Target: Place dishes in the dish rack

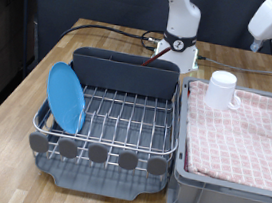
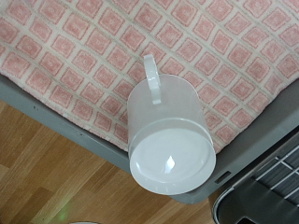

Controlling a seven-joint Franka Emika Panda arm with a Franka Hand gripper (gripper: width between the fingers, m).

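One white mug (image 1: 222, 90) stands upside down on the pink cloth (image 1: 242, 136); end effector raised, open.

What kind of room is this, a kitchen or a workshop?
Probably a robot lab set up as a mock kitchen: a robot arm is mounted on a wooden table that holds a dish rack and a cloth-lined crate, with no sink in view.

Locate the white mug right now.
The white mug stands on the pink checked cloth in the grey crate, at the exterior view's right, beside the dish rack.
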